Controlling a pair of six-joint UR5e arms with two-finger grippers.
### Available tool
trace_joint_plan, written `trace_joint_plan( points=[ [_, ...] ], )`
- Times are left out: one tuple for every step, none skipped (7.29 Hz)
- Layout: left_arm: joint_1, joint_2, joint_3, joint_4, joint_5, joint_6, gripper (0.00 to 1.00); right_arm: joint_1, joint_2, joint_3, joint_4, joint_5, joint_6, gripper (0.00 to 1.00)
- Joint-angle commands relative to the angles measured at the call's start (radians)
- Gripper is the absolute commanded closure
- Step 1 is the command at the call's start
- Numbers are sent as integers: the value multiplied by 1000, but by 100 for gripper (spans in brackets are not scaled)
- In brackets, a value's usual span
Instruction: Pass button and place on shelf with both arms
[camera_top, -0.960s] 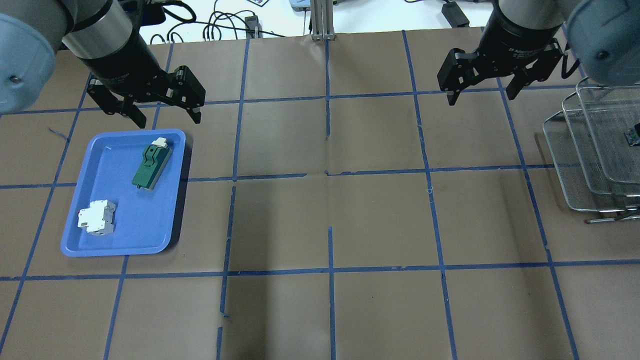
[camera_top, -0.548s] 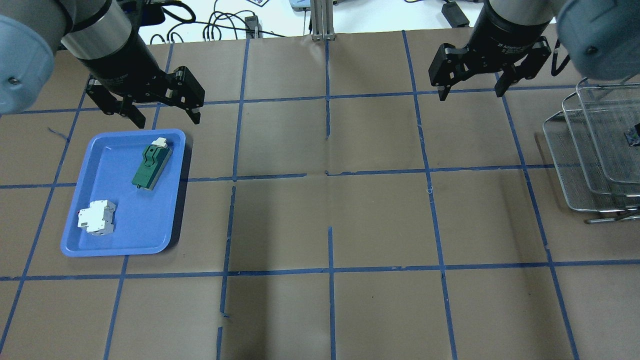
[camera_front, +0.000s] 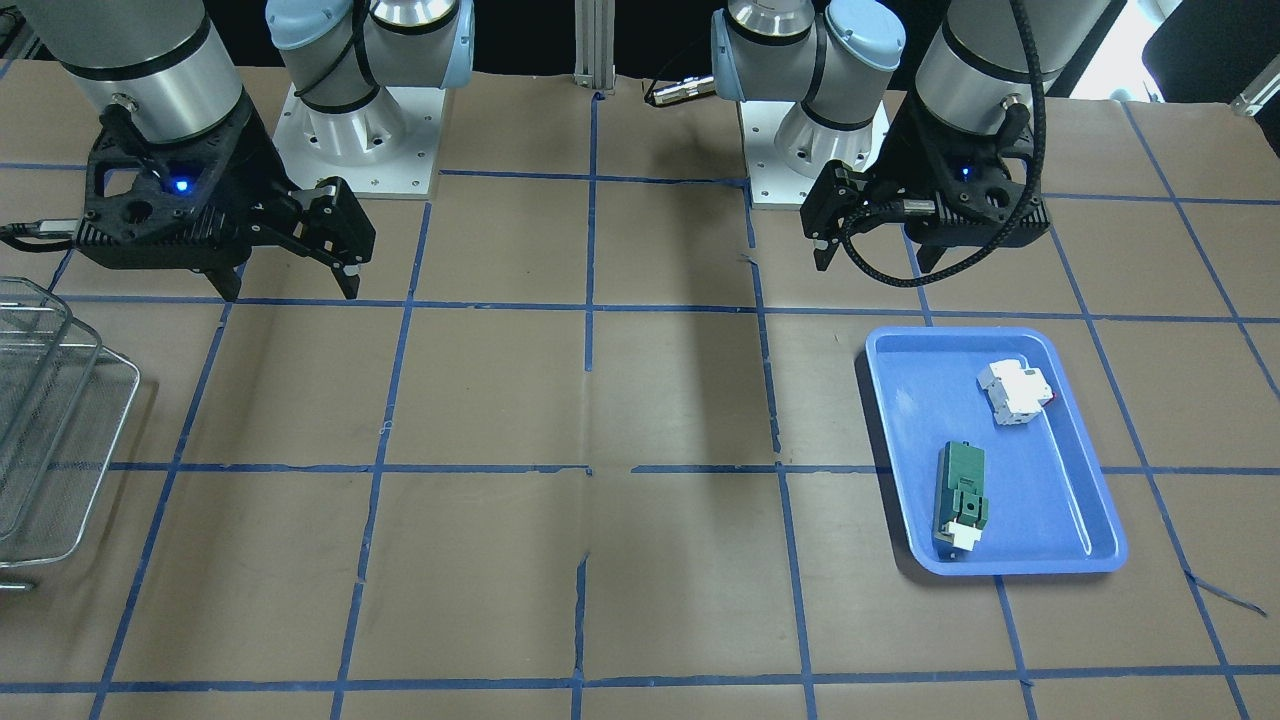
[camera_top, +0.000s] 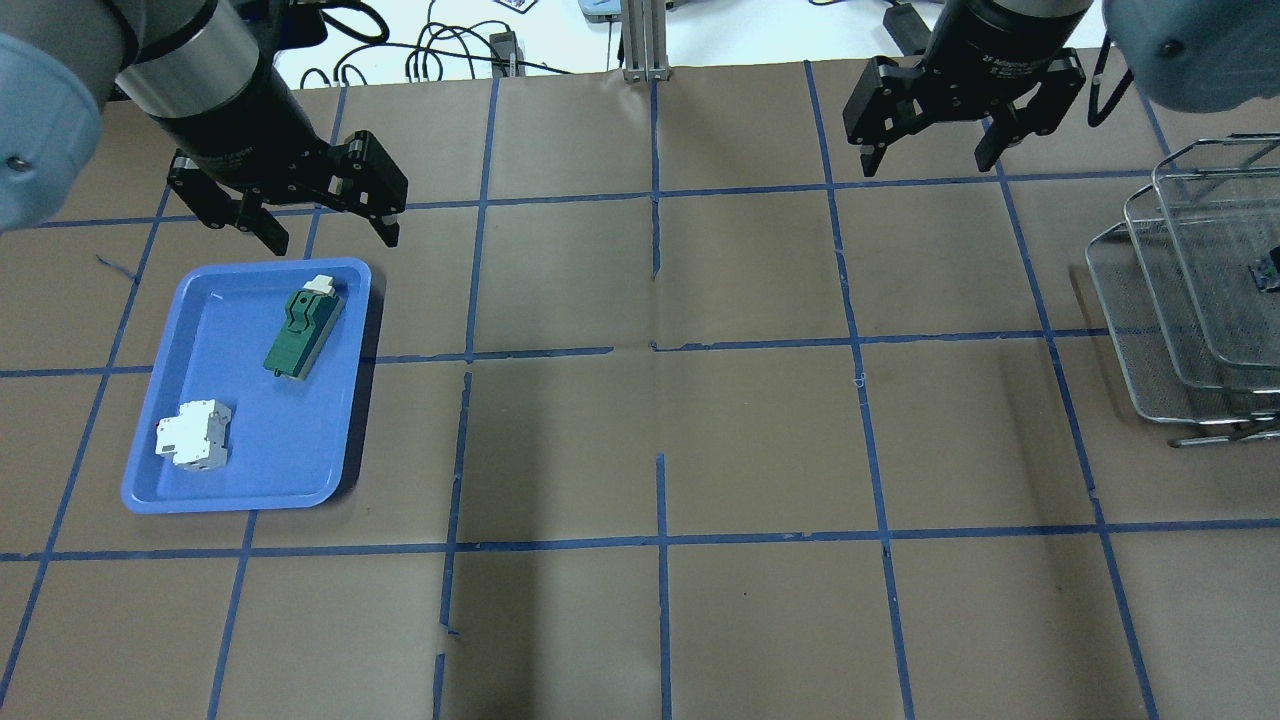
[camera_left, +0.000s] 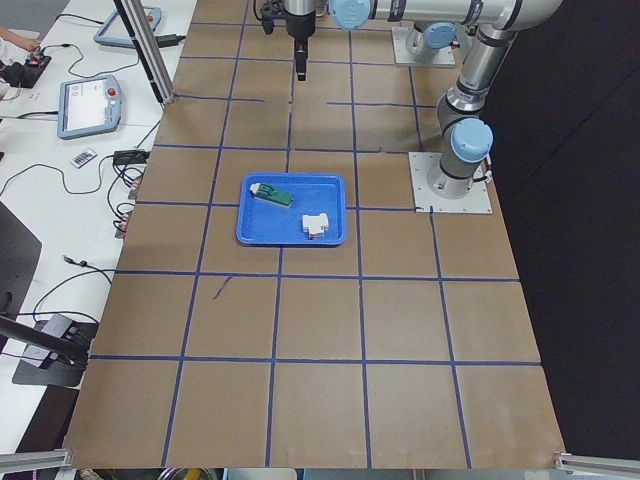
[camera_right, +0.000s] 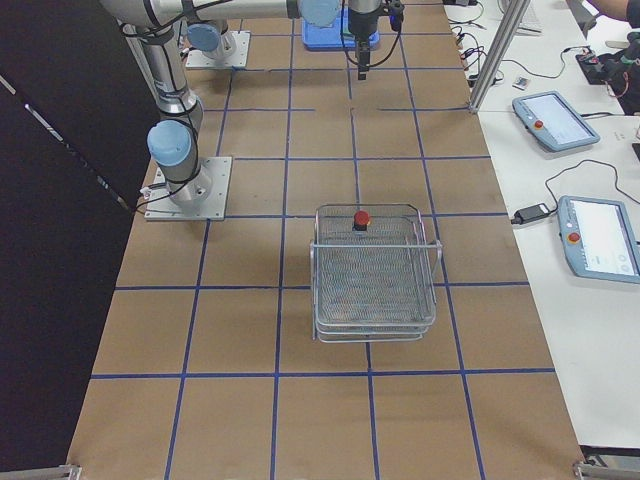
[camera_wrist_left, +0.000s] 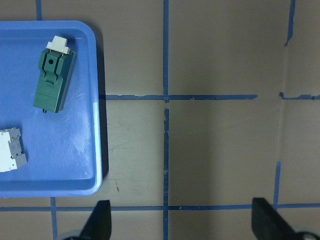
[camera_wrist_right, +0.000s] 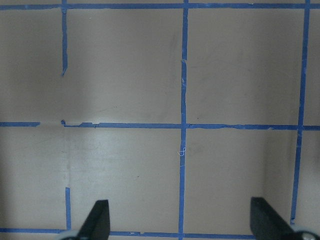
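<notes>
The red-capped button (camera_right: 361, 218) sits on the top tier of the wire shelf (camera_right: 375, 290), while the left pincer (camera_top: 333, 238), near the blue tray (camera_top: 150, 480), and the right pincer (camera_top: 926, 162) both hang released and empty above the counter (camera_top: 660, 430).

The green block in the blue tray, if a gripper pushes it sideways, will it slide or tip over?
Probably slide: the green block lies flat on its broad face, so tipping seems unlikely. The blue tray looks smooth, so the block may skid until the raised rim stops it. It looks like rigid plastic, likely light.
</notes>
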Motion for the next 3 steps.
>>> trace_joint_plan(
  points=[
    [7, -20, -3, 3, 3, 8, 0, 0, 0, 0, 1, 1, 0, 0],
    [7, -22, -3, 3, 3, 7, 0, 0, 1, 0, 1, 1, 0, 0],
    [7, -22, -3, 3, 1, 8, 0, 0, 4, 0, 1, -1, -3, 0]
  ],
)
